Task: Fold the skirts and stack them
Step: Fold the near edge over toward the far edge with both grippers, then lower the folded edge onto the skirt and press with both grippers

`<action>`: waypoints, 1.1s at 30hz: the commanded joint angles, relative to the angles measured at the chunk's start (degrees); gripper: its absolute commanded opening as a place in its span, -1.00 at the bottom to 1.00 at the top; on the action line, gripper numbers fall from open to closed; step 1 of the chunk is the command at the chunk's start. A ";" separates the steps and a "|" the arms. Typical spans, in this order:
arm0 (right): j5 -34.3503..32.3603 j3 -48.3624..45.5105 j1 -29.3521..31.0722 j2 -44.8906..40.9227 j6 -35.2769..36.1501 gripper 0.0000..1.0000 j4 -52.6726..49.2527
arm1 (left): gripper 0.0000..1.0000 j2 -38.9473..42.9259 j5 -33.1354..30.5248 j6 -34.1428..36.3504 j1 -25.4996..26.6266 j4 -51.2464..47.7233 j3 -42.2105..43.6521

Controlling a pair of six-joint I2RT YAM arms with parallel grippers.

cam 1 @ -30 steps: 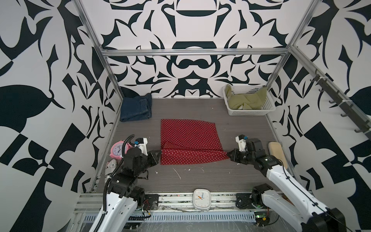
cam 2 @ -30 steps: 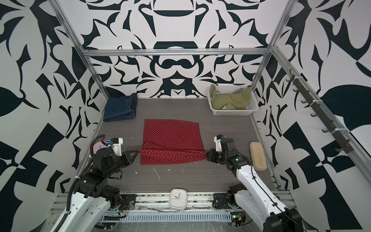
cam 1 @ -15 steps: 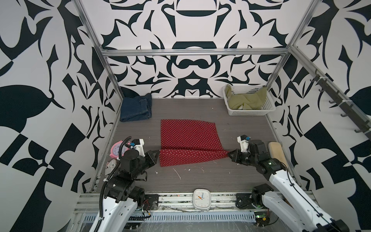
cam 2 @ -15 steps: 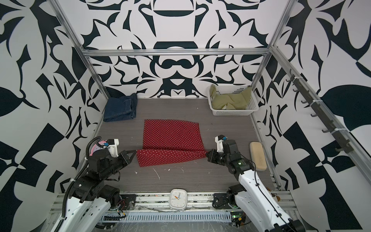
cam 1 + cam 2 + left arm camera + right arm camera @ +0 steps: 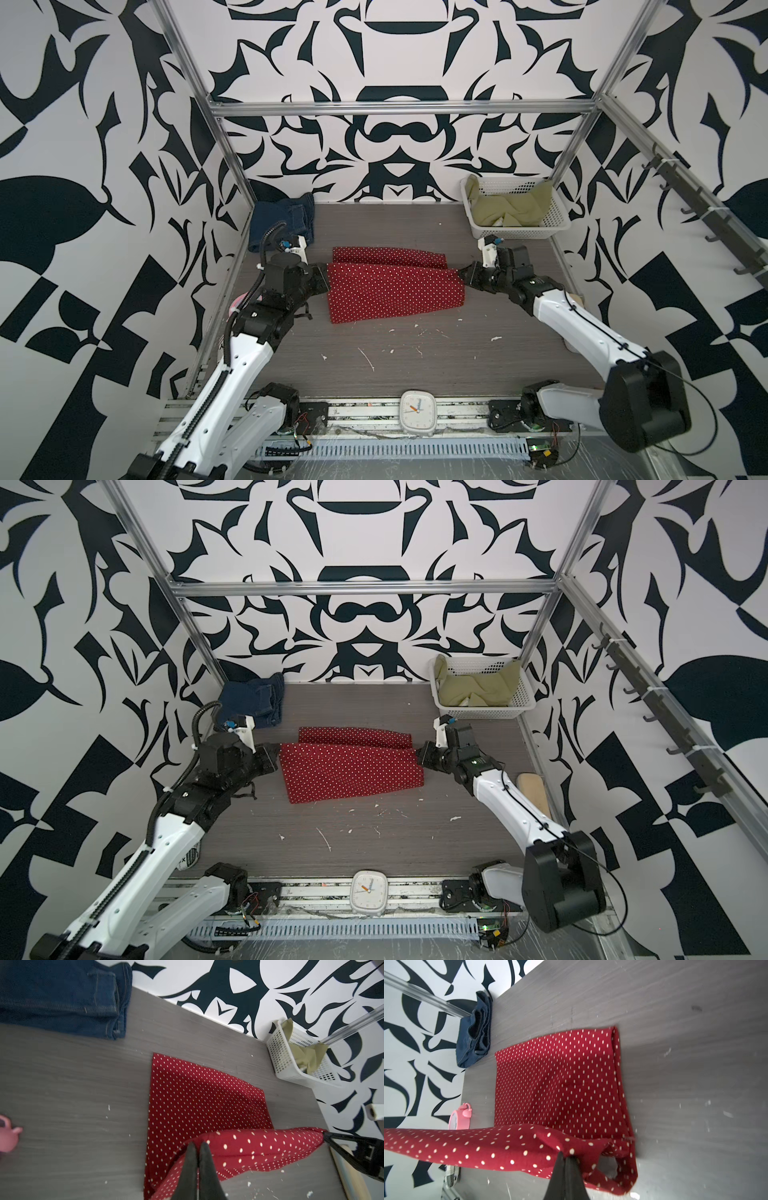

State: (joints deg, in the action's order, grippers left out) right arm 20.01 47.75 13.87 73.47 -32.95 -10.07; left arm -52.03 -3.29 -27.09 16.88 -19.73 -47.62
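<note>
near edge: white square clock (image 5: 417, 411) | mid-worktop: left gripper (image 5: 327, 277) clamped on red polka-dot skirt (image 5: 395, 291) at its left end, right gripper (image 5: 460, 273) clamped on its right end, the edge between them taut above the flat part | far-left corner: folded denim skirt (image 5: 282, 216) | far-right corner: olive-green skirt (image 5: 513, 206) in white basket (image 5: 555, 222)

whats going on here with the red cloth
Both arms are mid-fold on the red polka-dot skirt. The left gripper and right gripper are each shut on one end of an edge, holding it raised above the part lying flat on the table. The denim skirt sits folded at the far left; the olive skirt is heaped in the white basket.
</note>
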 commanded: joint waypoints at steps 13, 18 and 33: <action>-5.90 13.40 -0.20 14.32 2.95 -0.89 1.52 | -1.00 -14.23 -2.38 12.33 -5.02 10.74 -3.80; -6.91 16.78 -0.22 18.03 5.50 -0.83 1.18 | -1.00 -17.66 -2.81 14.52 -5.19 11.20 -4.33; -5.12 23.85 0.45 23.89 7.68 -0.79 -1.78 | -1.00 -30.91 -0.37 18.88 -6.39 14.62 -9.91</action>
State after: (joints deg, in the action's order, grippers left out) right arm 13.43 71.42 13.91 99.90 -24.40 -12.60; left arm -81.47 -4.54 -9.56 10.87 -7.18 -55.70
